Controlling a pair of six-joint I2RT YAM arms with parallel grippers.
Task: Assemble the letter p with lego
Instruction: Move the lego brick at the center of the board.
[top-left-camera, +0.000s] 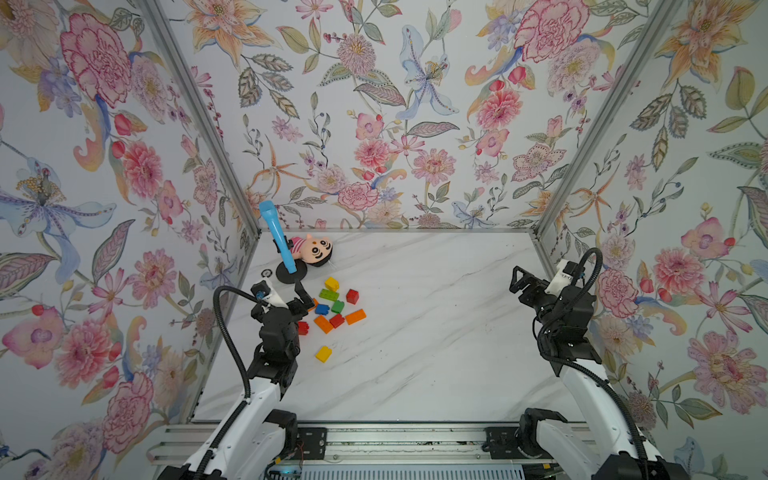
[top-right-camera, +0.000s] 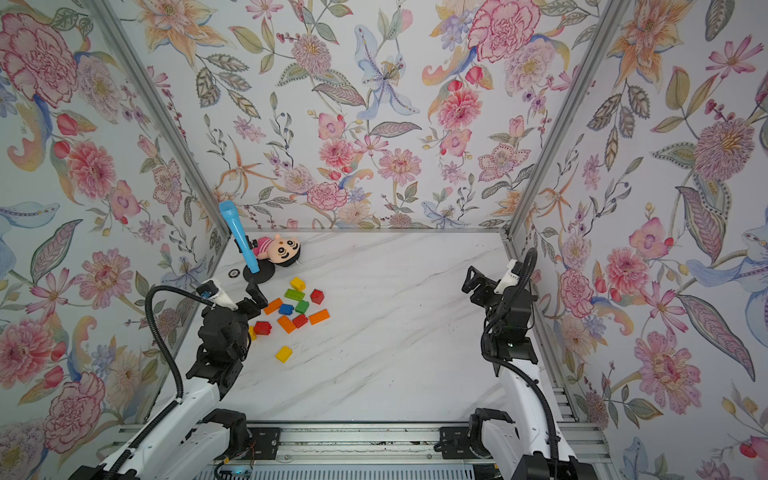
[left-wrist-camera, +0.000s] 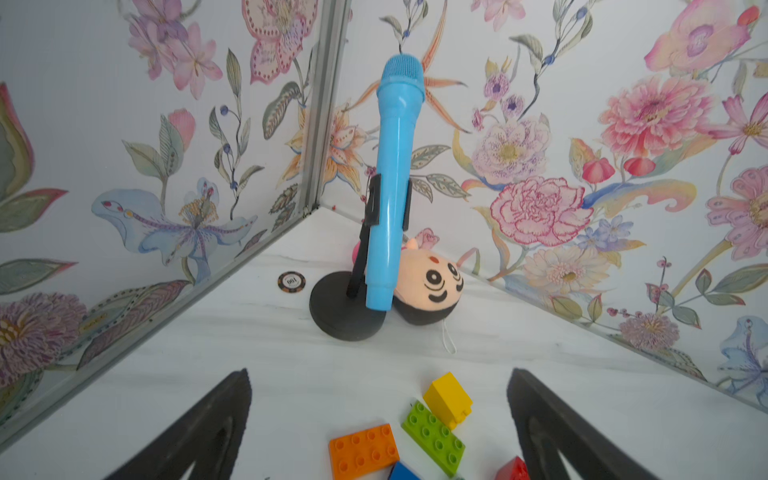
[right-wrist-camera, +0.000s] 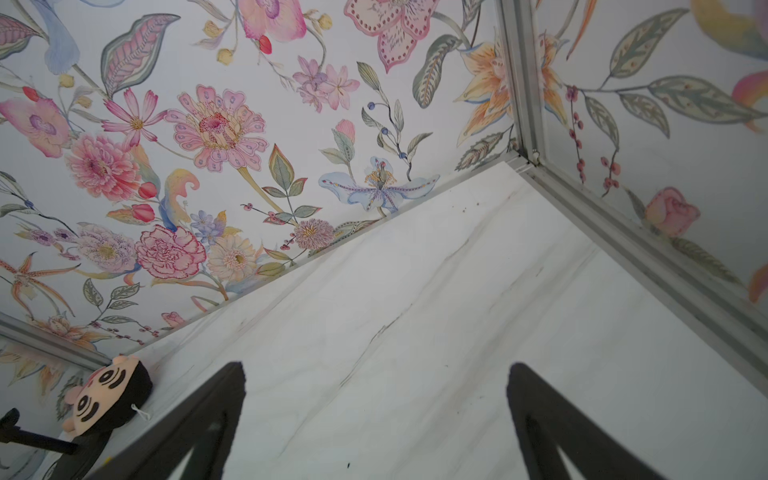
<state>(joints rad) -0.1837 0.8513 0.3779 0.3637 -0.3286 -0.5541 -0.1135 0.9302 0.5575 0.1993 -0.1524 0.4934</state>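
The lego lies loose on the white marble table at the left. The cluster holds a yellow brick, a flat green one, a red one, a blue one and an orange one. A lone yellow brick sits nearer the front. My left gripper hovers open at the cluster's left edge. In the left wrist view, the orange plate, green plate and yellow brick lie below and between its fingers, untouched. My right gripper stands open and empty over bare table at the right.
A blue toy microphone on a black round stand stands in the back left corner. A plush doll lies behind it, with a small poker chip beside it. Floral walls enclose three sides, and a metal rail runs along the front.
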